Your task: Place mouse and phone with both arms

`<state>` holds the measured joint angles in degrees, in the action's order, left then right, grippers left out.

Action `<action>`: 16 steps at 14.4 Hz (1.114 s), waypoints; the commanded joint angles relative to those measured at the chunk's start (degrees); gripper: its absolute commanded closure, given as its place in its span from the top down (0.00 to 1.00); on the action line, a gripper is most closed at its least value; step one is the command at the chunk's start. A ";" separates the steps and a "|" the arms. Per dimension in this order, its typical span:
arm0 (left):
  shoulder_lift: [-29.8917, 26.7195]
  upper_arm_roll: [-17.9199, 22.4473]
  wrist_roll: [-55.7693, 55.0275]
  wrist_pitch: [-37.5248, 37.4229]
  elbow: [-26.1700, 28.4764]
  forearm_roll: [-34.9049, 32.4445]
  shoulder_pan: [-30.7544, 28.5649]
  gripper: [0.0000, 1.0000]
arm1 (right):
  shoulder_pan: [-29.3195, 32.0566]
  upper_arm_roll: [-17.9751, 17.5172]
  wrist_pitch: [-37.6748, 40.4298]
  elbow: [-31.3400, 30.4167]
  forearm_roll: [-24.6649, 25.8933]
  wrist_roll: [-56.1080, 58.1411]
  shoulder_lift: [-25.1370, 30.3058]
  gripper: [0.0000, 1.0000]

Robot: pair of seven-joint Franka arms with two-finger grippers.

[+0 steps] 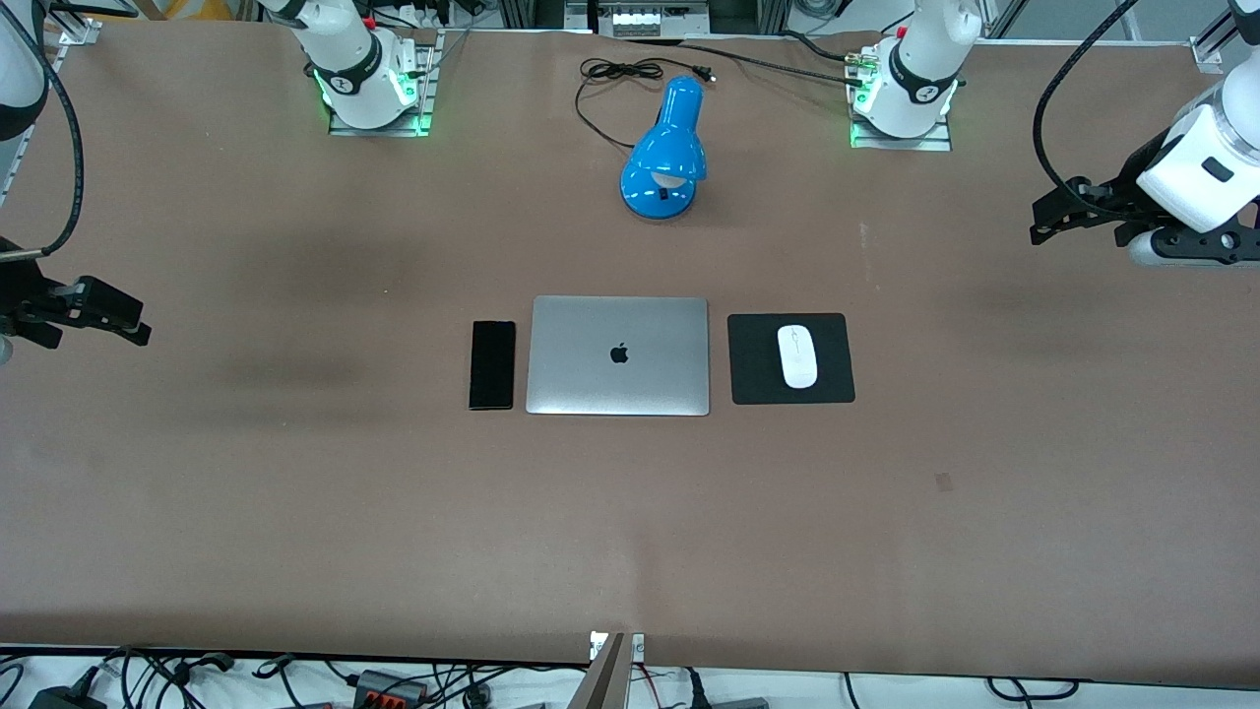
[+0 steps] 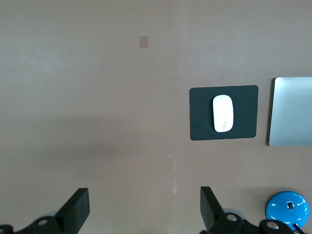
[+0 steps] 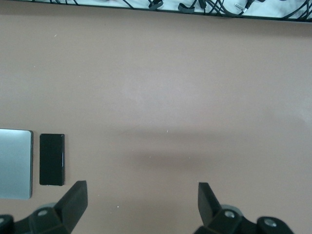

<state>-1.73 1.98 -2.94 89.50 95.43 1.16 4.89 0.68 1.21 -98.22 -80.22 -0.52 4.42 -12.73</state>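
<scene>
Brown matte table (image 1: 295, 512), front view: one closed silver laptop (image 1: 618, 355) at centre, one black phone (image 1: 492, 364) lying flat just beside it toward the right arm's end, one black mouse pad (image 1: 790, 358) just beside it toward the left arm's end, and one white mouse (image 1: 797, 355) resting on the pad. One blue desk lamp (image 1: 665, 150) with its black cord (image 1: 615, 84) sits farther from the front camera than the laptop. Left gripper (image 1: 1053, 215) hangs over bare table at the left arm's end, well apart from the mouse; right gripper (image 1: 108, 317) over bare table at the right arm's end, well apart from the phone. Left wrist view: left gripper (image 2: 144, 207) spread wide, empty; mouse (image 2: 223, 113) centred on pad (image 2: 200, 114), laptop edge (image 2: 291, 111) and lamp (image 2: 287, 208) visible, phone unseen. Right wrist view: right gripper (image 3: 141, 202) spread wide, empty; phone (image 3: 51, 159) beside laptop edge (image 3: 15, 163); cables (image 3: 195, 6) past the table edge.
</scene>
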 commanded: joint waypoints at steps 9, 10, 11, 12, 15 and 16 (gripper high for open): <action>0.94 -0.31 0.31 -1.35 -2.09 0.42 -0.23 1.00 | 1.69 -1.30 -4.63 -26.83 0.96 0.15 20.20 1.00; 0.94 -0.31 0.39 -1.35 -2.09 0.42 -0.23 1.00 | 1.43 -1.38 -4.00 -25.79 0.96 0.06 19.50 1.00; 0.94 -0.31 0.39 -1.35 -2.09 0.42 -0.23 1.00 | 1.60 -1.38 -3.74 -24.47 0.79 -0.20 18.80 1.00; 0.94 -0.22 0.39 -1.35 -2.09 0.51 -0.32 1.00 | 1.77 -1.30 -3.73 -24.20 0.70 -0.29 18.71 1.00; 0.94 -0.13 0.48 -1.35 -2.09 0.51 -0.32 1.00 | 2.48 -0.07 -3.38 -24.19 0.08 -0.47 18.71 1.00; 0.94 -0.22 0.48 -1.35 -2.09 0.51 -0.32 1.00 | 2.48 -0.06 -2.51 -24.11 0.17 -0.64 18.71 1.00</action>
<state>-1.73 1.87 -2.94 89.48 95.31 1.16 4.84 2.32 1.48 -102.33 -105.06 -0.07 4.21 5.88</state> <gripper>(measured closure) 0.000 0.000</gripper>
